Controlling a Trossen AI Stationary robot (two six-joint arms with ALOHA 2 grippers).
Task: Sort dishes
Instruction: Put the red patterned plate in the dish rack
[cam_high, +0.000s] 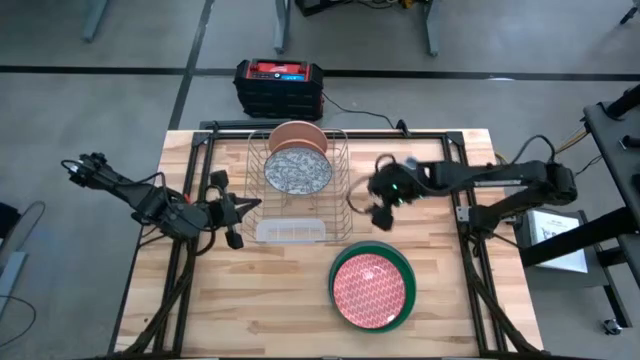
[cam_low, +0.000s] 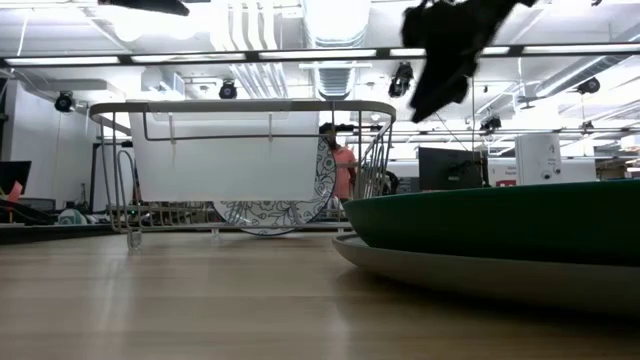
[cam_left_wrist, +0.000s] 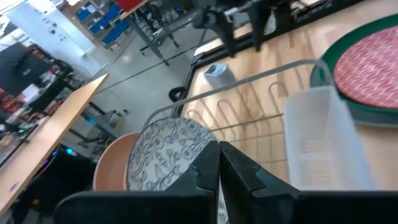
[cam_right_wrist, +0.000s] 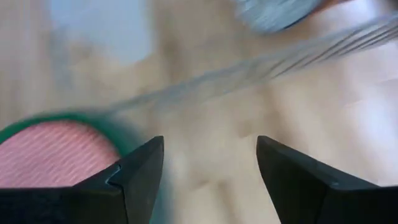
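Two dishes stand on edge in the wire rack (cam_high: 340, 160): a salmon-pink plate (cam_high: 297, 135) at the far end and a white speckled plate (cam_high: 297, 171) in front of it. Near the front right a red plate (cam_high: 371, 289) lies in a dark green plate (cam_high: 399, 262). The low view shows that green plate (cam_low: 500, 225) resting on a grey one (cam_low: 470, 275). My left gripper (cam_high: 238, 214) is shut and hangs by the rack's left side, holding nothing. My right gripper (cam_high: 381, 207) is open and empty above the table, between the rack and the stack.
A clear tray (cam_high: 290, 230) sits at the rack's near end. A small grey-blue gadget (cam_left_wrist: 214, 70) lies on the table to the right of the rack. A black and red box (cam_high: 279, 85) stands on the floor past the far edge. Bare wood lies at the front left.
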